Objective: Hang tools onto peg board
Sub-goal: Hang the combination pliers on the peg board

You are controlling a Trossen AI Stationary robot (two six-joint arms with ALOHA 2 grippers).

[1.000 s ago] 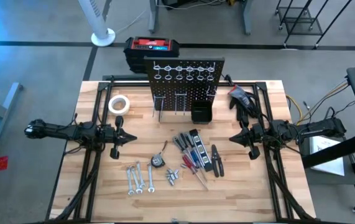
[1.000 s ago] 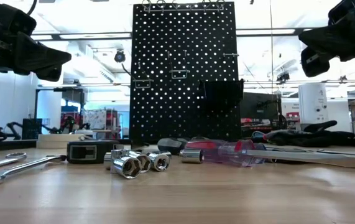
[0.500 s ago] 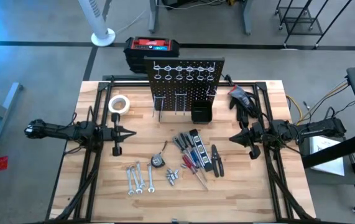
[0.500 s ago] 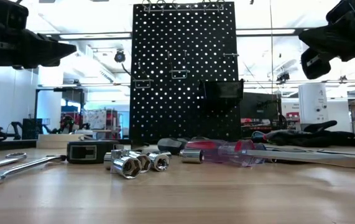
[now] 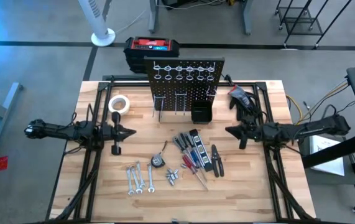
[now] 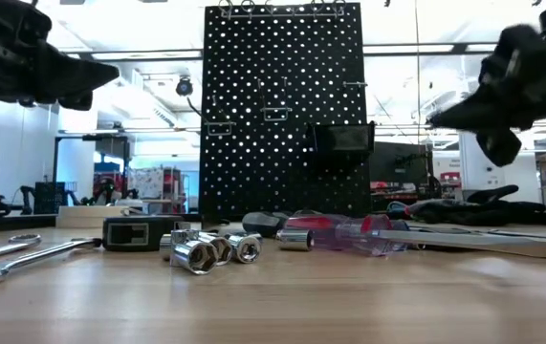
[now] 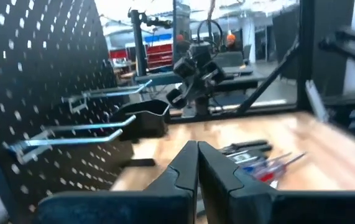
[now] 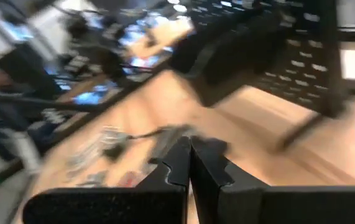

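The tools lie on the wooden table in front of the peg board (image 5: 184, 78): silver wrenches (image 5: 138, 178), a small tape measure (image 5: 158, 160), metal sockets (image 5: 172, 176), screwdrivers (image 5: 189, 155) and black-handled pliers (image 5: 216, 160). The peg board stands upright at the table's far middle with a black bin (image 5: 201, 112) on it. My left gripper (image 5: 132, 131) is shut and empty, held level above the table left of the tools; its shut fingers show in its wrist view (image 7: 197, 149). My right gripper (image 5: 228, 130) is shut and empty, above the table right of the tools; it also shows in its wrist view (image 8: 188, 146).
A white tape roll (image 5: 119, 104) lies left of the peg board. Black gloves (image 5: 242, 99) lie at the far right. A black-and-red case (image 5: 152, 48) stands behind the board. Bare wood lies along the table's near edge (image 5: 177, 205).
My right gripper has turned about its wrist, come down a little and reached slightly toward the table's left, toward the tools. My left gripper has rolled about its own axis and shifted slightly toward the far edge. No tool has moved.
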